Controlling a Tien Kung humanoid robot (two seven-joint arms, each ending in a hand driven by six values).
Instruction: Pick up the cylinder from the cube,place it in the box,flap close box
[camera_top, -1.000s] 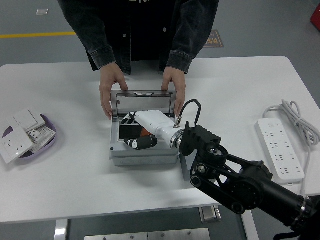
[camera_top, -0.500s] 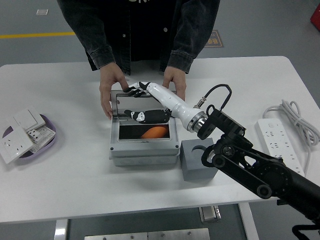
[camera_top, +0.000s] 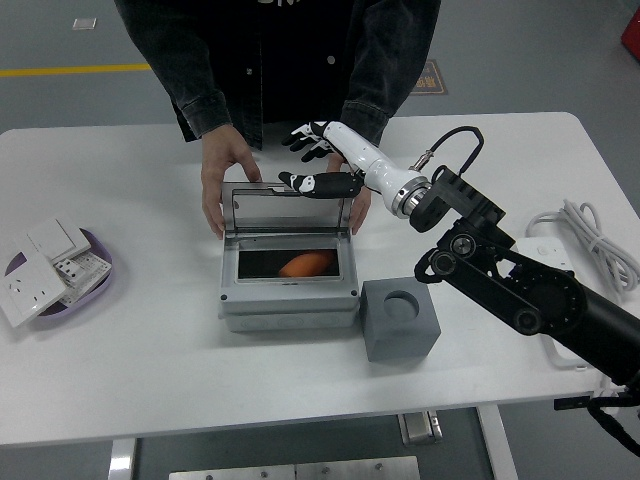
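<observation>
Nearest the table's front edge, the grey cube (camera_top: 401, 319) is sitting with its round socket empty, just beside the right corner of the grey box (camera_top: 288, 292). The orange cylinder (camera_top: 301, 265) is lying inside the box, toward the right end of the dark interior — so only the flap closing seems to be left. The transparent lid (camera_top: 286, 207) is standing open, raised at the far side. The right hand (camera_top: 322, 160) is hovering at the lid's top edge, fingers spread and holding nothing, the thumb reaching along the rim. Behind it, a person's hands (camera_top: 224, 178) are resting against the box's far corners, steadying it. The left arm is not showing. The likely risk lies in the push: if the fingers are slipping over the rim rather than catching it, the lid may stay upright — or the hand may be striking the person's fingers close by.
</observation>
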